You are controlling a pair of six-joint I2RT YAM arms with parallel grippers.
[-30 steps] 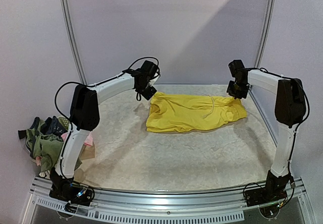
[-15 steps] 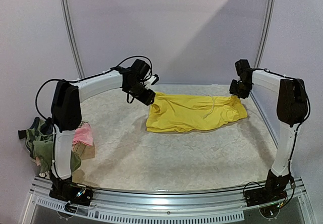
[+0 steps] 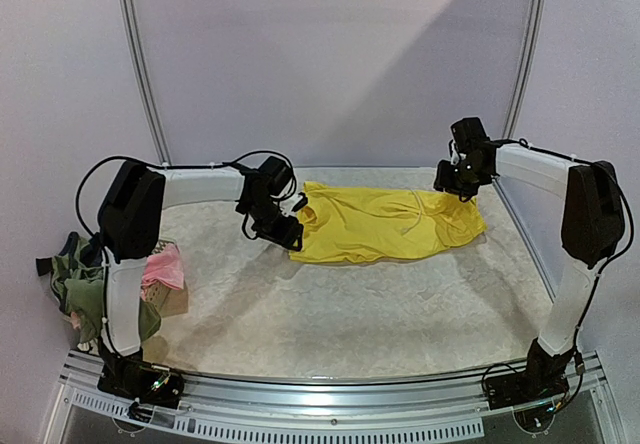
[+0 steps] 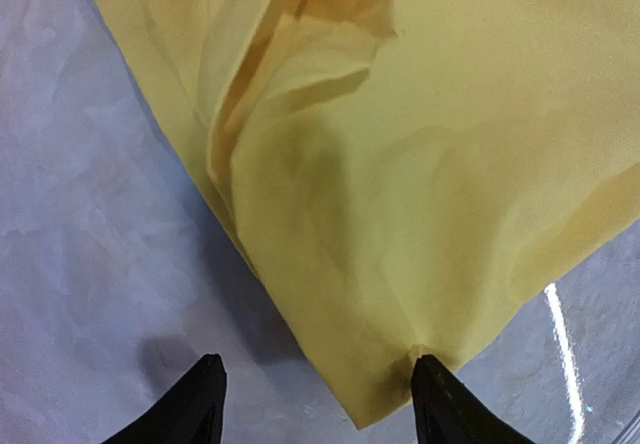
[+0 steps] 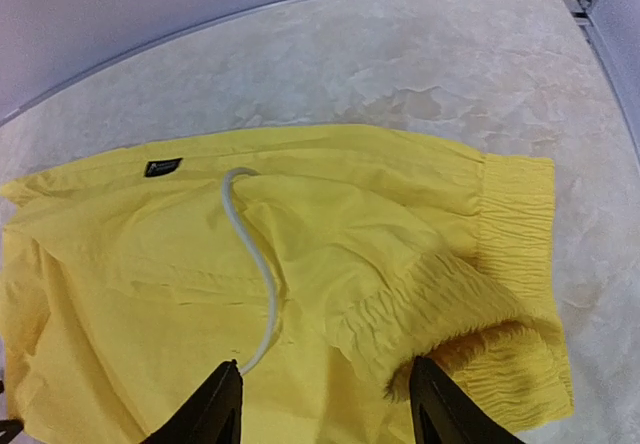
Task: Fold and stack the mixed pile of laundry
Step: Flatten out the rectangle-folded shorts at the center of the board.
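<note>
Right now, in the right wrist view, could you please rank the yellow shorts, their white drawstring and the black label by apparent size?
Largest: yellow shorts.
Then: white drawstring.
Smallest: black label.

Fixtures on my screen.
I see a pale marbled tabletop (image 3: 330,314), a ribbed silver rail (image 3: 330,404) at six o'clock, a plain lilac backdrop wall (image 3: 330,54) at twelve, a slim grey frame pole (image 3: 141,64) at eleven, and a matching pole (image 3: 528,54) at one.

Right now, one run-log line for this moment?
left gripper open at corner of yellow drawstring shorts | right gripper open over waistband | shorts lying on table
</note>
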